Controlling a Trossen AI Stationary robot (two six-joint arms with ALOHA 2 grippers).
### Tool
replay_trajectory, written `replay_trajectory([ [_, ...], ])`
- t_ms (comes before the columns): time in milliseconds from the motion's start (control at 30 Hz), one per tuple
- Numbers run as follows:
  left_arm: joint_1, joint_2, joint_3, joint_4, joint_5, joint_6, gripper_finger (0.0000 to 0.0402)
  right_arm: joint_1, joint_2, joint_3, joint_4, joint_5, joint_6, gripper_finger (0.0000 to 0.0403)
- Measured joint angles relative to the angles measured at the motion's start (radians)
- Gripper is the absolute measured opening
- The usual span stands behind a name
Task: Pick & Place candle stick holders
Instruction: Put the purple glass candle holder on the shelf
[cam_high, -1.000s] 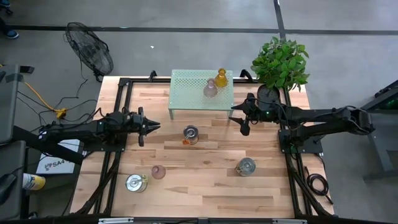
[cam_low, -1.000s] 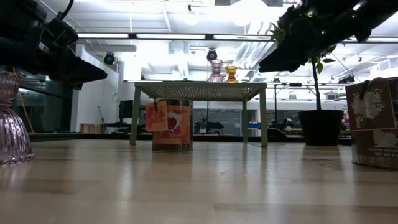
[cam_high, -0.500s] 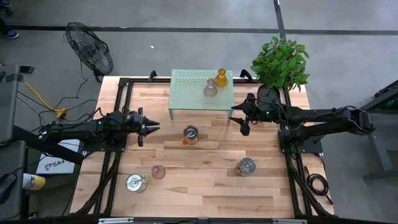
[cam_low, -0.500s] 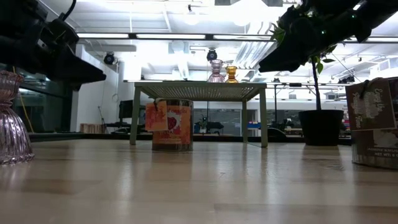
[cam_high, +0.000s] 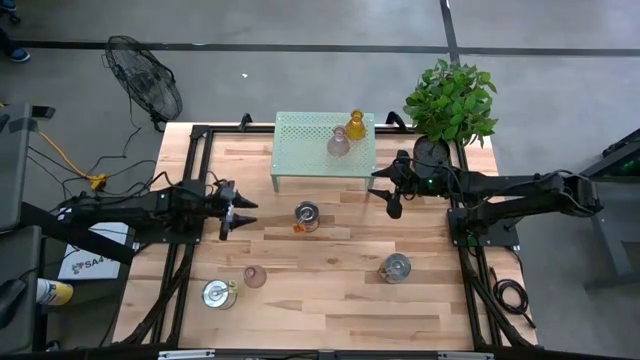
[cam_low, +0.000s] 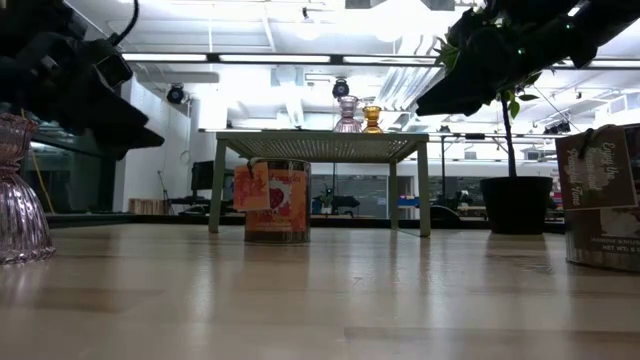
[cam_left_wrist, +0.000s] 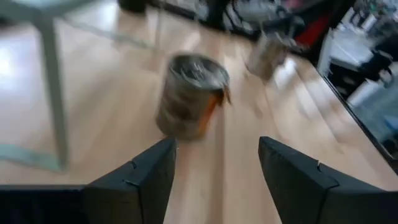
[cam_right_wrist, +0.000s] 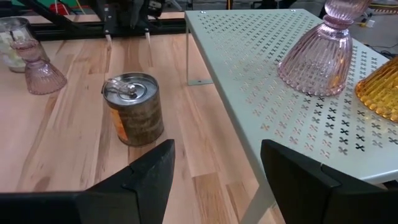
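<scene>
High view: the left gripper (cam_high: 240, 210) hangs over the table's left side, fingers apart, nothing between them. A silver can (cam_high: 306, 213) stands upright at mid-table, straight ahead of those fingers and apart from them, just in front of the green stand (cam_high: 300, 125). The right gripper (cam_high: 386, 198), fingers also apart and empty, waits beside the stand's right end, somewhat farther off; the left arm seems better aligned. This can is a short metal tin bearing an orange label.
</scene>
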Motion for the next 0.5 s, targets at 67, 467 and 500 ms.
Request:
replay_trajectory([
  [67, 0.0, 0.034, 0.05, -0.046, 0.04, -0.003, 0.0224, 0.0, 0.0, 0.0, 0.0, -0.003, 0.0, 0.0234],
  [467, -0.001, 0.286, 0.312, -0.349, 0.206, 0.009, 0.0224, 0.0, 0.0, 0.0, -0.022, -0.014, 0.002, 0.0234],
  [500, -0.001, 0.311, 0.321, -0.352, 0.221, 0.01, 0.0224, 0.0, 0.0, 0.0, -0.024, -0.014, 0.001, 0.0234],
])
